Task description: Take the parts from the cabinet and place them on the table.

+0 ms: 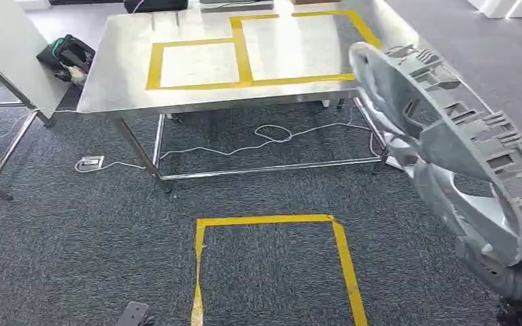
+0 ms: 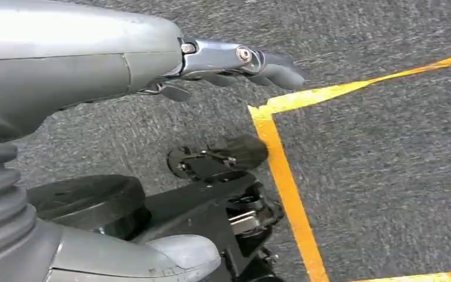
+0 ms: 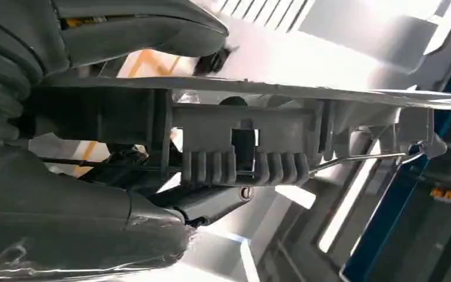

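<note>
Left hand (image 2: 235, 61) hung over the carpet (image 2: 381, 147) with fingers apart, holding nothing. The table (image 1: 197, 95) stood ahead with yellow tape boxes (image 1: 245, 51) on top. Right hand (image 3: 111, 194) gripped the grey part (image 1: 448, 146) by its rim, up at the right, tilted on edge, long axis running from near the table's corner back toward the robot.

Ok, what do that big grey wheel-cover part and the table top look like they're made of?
The grey part looks like moulded plastic with a matte silver-grey finish: thin ribs, clips and cut-outs along its rim. The table top looks like brushed metal, probably stainless steel, judging by its soft sheen and reflections.
</note>
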Controlling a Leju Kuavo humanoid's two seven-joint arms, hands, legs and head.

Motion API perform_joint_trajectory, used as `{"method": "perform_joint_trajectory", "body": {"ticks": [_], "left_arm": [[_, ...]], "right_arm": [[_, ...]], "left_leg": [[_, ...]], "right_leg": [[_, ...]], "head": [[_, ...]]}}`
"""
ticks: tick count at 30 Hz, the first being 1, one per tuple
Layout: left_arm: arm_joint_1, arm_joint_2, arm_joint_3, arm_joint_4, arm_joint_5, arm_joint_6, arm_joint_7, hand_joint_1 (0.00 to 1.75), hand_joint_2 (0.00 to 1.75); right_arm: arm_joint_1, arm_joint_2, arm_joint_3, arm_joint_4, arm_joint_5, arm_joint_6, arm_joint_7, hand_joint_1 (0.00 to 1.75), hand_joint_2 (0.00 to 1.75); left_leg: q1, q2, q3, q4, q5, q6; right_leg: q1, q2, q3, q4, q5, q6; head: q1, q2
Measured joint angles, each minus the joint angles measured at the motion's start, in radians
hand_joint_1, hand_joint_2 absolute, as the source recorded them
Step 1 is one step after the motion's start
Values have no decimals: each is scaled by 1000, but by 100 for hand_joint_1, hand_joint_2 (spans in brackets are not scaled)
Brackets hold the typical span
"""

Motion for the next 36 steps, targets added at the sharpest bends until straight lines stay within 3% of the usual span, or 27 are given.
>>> {"method": "perform_joint_trajectory", "body": {"ticks": [4, 10, 11, 14, 15, 16, 17, 19, 20, 21, 22, 24, 25, 26, 27, 28, 30, 33, 36], "left_arm": [[15, 0, 4, 0, -6, 11, 11, 0, 175], [23, 1, 4, 0, -27, -1, 23, 0, 175], [22, 2, 4, 0, -27, 0, 27, 0, 175], [20, 2, 5, 0, -27, 7, 32, 0, 175], [18, -2, 5, 0, -27, 7, 33, 0, 175], [17, -2, 5, 0, -27, 9, 34, 0, 175], [15, -3, 5, 0, -25, 9, 34, 0, 175], [10, -11, 5, 0, -17, 7, 29, 0, 175], [6, -16, 6, 0, -17, 3, 22, 0, 175], [1, -21, 8, 0, -18, -2, 12, 0, 175], [-6, -27, 8, 0, -20, -5, 8, 0, 175], [-20, -40, 8, 0, -24, -8, 3, 0, 175], [-24, -40, 8, 0, -27, -9, 2, 0, 175], [-27, -36, 8, -2, -27, -9, 2, 0, 175], [-28, -40, 8, -2, -28, -10, -1, 0, 175], [-29, -42, 8, -2, -32, -10, -5, 0, 175], [-29, -39, 7, -2, -45, -9, -17, 0, 175], [-37, -39, 5, -2, -48, -5, -21, 0, 175], [-40, -39, 5, -2, -48, -4, -21, 0, 175]], "right_arm": [[44, 0, -31, -28, 36, -87, -3, 175, 175], [80, 1, -95, -64, 29, -103, -5, 175, 175], [80, 0, -108, -69, 26, -101, -4, 175, 175], [70, -6, -123, -77, 20, -84, 3, 175, 175], [67, -11, -126, -82, 20, -81, 6, 175, 175], [65, -18, -130, -82, 24, -78, 8, 175, 175], [63, -26, -132, -81, 28, -73, 11, 175, 175], [48, -58, -127, -81, 14, -42, 4, 175, 175], [32, -76, -126, -81, 2, -28, -3, 175, 175], [12, -90, -124, -80, -8, -20, -11, 175, 175], [-10, -96, -119, -80, -8, -17, -17, 175, 175], [-50, -106, -103, -80, -5, -16, -19, 175, 175], [-63, -111, -98, -79, -3, -16, -19, 175, 175], [-71, -112, -92, -76, 0, -17, -19, 175, 175], [-79, -119, -89, -76, 0, -17, -19, 175, 175], [-85, -119, -82, -74, 1, -17, -20, 175, 175], [-101, -119, -72, -69, 7, -17, -24, 175, 175], [-138, -121, -42, -60, 19, -18, -27, 175, 175], [-159, -126, -24, -53, 22, -19, -29, 175, 175]], "left_leg": [[-3, 0, 0, 0, -1, 1], [-5, 0, -1, 1, -3, 5], [-9, 0, -5, 10, -9, 15], [-13, 0, -1, -2, -9, 39], [-1, 2, 19, -34, 7, 46], [1, 3, 31, -50, 16, 39], [4, 3, 33, -52, 18, 42], [4, 3, 33, -50, 16, 42], [5, 3, 33, -49, 15, 40], [8, 3, 33, -47, 13, 36], [13, 3, 34, -44, 11, 30], [30, 1, 32, -21, -2, 9], [31, 0, 29, -5, -13, -5], [29, -3, 22, 7, -20, -13], [24, -3, 20, 10, -20, -16], [24, -4, 19, 7, -18, -15], [24, -3, 20, 3, -16, -17], [20, -4, 21, -3, 0, 1], [20, -4, 21, -8, 3, 7]], "right_leg": [[-3, 0, 0, -2, 1, 1], [-6, 0, 0, -3, 1, 2], [-13, 0, 2, -8, 3, 12], [-13, 2, 7, -21, 8, 24], [-9, 1, 10, -20, 9, 25], [-8, -3, 4, -8, 0, 28], [-8, -3, -20, 47, -38, 31], [-14, -3, -96, 203, -113, 39], [-15, -3, -125, 257, -130, 44], [-18, -4, -129, 265, -119, 50], [-21, -4, -110, 225, -87, 56], [-35, -5, -7, 36, 7, 76], [-36, 4, 16, -4, -12, 92], [-33, 17, 17, -2, -13, 81], [-34, 17, 16, 9, -14, 50], [-34, 17, 11, 15, -16, 42], [-38, 17, 6, 13, -9, 39], [-38, 19, 2, 12, -7, 35], [-33, 16, 2, 13, -10, 30]], "head": [[0, 0], [0, 0], [0, 0], [-2, 0], [-3, 0], [2, 0], [6, 0], [8, 0], [8, 0], [8, 0], [7, 0], [8, 0], [9, 0], [20, 0], [16, 0], [5, 0], [5, 0], [3, 0], [2, 0]]}}
